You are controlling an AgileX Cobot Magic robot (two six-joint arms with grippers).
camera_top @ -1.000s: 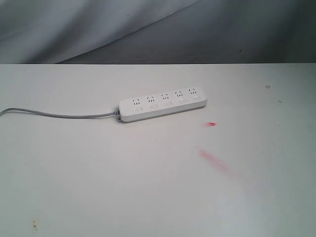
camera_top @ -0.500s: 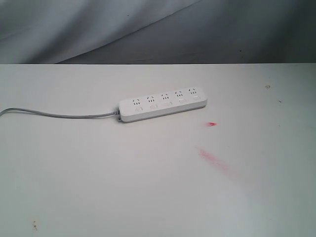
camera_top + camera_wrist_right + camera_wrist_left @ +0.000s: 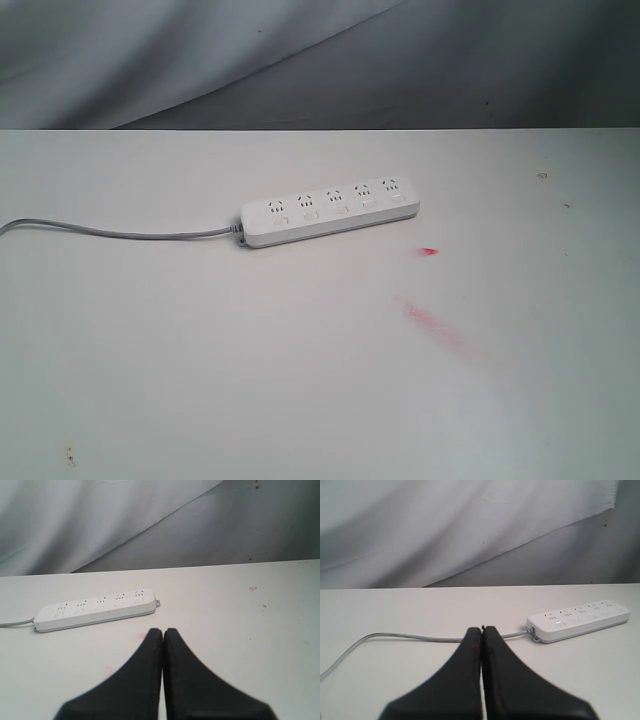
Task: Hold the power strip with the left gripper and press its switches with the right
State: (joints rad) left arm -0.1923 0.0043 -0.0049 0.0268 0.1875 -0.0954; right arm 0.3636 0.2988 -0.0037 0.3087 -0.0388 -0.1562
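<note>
While I look across the worktop [image 3: 300, 390], I count one power strip [image 3: 330, 212], one cord [image 3: 120, 232] and two claws. The strip is a long slim white bar lying flat just beyond the middle of the worktop, running left to right with its right end angled slightly farther away. It carries five socket groups in a row and five small white switches [image 3: 341, 210], one on the near side of each group. They are too small for me to tell which are pressed. The thin grey cord leaves its left end and trails to the left edge. Two red smears [image 3: 430, 322] mark the worktop to the near right of the strip. My left claw [image 3: 482, 630] has its fingers pressed together on nothing, well short of the strip. My right claw [image 3: 163, 631] is likewise closed and empty, apart from the strip.
</note>
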